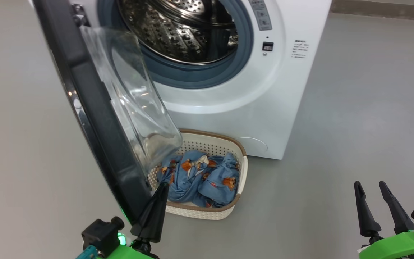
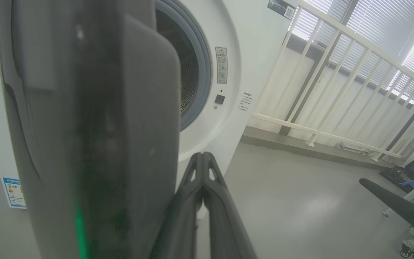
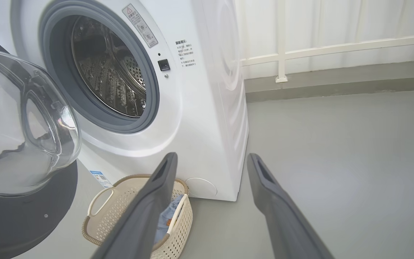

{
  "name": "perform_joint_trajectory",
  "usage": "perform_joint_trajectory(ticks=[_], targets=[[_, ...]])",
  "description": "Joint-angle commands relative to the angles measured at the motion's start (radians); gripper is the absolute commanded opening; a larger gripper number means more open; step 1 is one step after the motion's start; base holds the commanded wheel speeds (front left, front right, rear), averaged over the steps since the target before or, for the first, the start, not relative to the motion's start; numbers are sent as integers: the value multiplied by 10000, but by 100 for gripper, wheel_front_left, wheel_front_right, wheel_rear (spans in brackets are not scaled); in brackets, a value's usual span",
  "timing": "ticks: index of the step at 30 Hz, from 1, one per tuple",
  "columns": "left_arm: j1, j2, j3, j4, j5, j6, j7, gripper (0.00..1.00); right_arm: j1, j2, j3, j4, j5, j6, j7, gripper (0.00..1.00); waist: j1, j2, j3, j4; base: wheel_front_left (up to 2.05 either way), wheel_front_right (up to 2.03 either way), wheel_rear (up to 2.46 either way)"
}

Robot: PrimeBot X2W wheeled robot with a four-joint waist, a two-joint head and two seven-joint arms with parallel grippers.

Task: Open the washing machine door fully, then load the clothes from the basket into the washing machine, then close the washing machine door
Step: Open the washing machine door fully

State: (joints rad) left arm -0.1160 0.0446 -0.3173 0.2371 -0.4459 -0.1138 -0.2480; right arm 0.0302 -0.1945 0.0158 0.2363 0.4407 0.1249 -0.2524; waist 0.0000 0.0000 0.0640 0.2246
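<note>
The door [image 1: 97,118] stands swung out from the washer [image 1: 250,104], roughly edge-on to the head camera, its glass bowl [image 1: 135,108] bulging over the near end of the basket [image 1: 243,176]. It looks not yet fully open. It is a stiff, hinged, fairly heavy piece, and its glossy face is probably slippery, so a push on the dark rim near the free edge should serve better than a pinch, and better than pressing the glass. The left hand [image 1: 163,187] has its fingers pressed together, holding nothing, just beside the door's lower edge; whether it touches I cannot tell. The clothes [image 1: 199,180] lie bundled in the basket, which sits on the floor [image 1: 354,118] against the washer's foot, below the bare drum [image 1: 178,32]. They look soft, light and limp, likely to trail and snag on the rim, so a raised fold at the top of the heap seems the best grip. The right hand [image 1: 369,185] hangs well apart, fingers spread, empty.
</note>
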Motion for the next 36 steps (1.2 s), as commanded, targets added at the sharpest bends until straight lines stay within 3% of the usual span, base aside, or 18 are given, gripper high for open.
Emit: perform_joint_trajectory(ticks=[1, 20, 36], targets=[[-169, 246, 672, -117, 36, 157, -135, 0, -124, -236, 175, -270, 73, 58, -93, 100, 0, 0, -42, 216, 0, 0, 0], [14, 351, 1170, -179, 142, 401, -137, 0, -86, -275, 223, -215, 134, 58, -93, 100, 0, 0, -60, 1940, 0, 0, 0], [-443, 997, 2245, -17, 135, 708, -137, 0, -165, -245, 279, -203, 209, 58, -93, 100, 0, 0, 146, 2359, 0, 0, 0]])
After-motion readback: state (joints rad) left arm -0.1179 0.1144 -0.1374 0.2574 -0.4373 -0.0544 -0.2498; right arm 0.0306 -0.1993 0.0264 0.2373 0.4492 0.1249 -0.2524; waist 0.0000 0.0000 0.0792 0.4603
